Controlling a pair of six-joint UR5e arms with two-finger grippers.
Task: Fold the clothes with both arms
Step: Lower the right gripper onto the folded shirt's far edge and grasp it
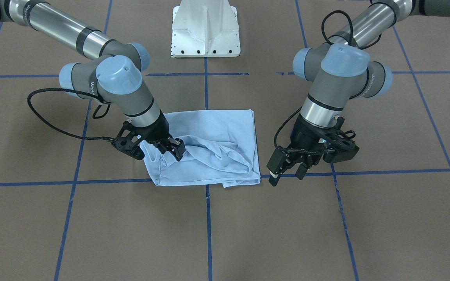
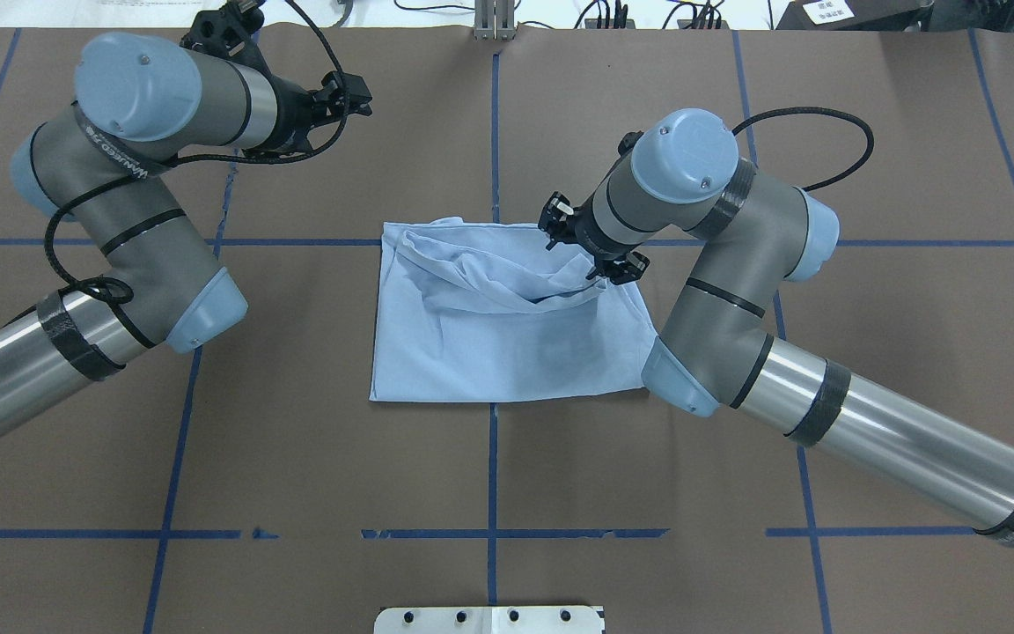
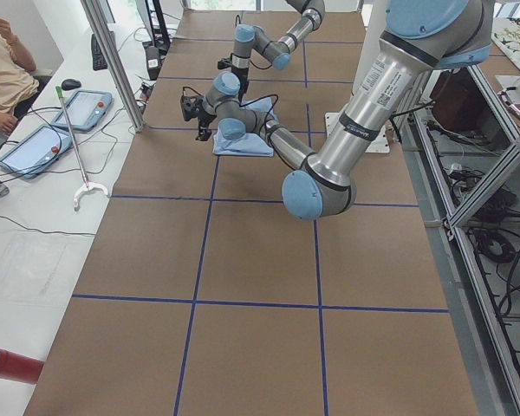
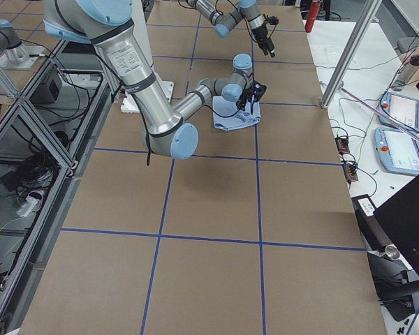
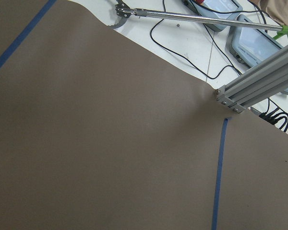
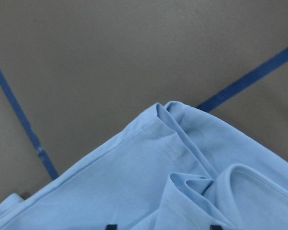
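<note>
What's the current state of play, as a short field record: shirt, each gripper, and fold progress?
garment: light blue T-shirt, lying on the table between the arms
fold progress: partly folded; half nearer the robot lies flat, far half wrinkled
rumpled flap: runs across the far half, up toward the right gripper
right gripper: down on the flap, fingers at the cloth; firm grip cannot be confirmed
left gripper: open, empty, off the shirt, beside its edge

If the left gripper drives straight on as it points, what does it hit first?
Most likely the bare table paper beside the T-shirt: the left gripper points down at it, nothing between, though depth is unclear.
</note>
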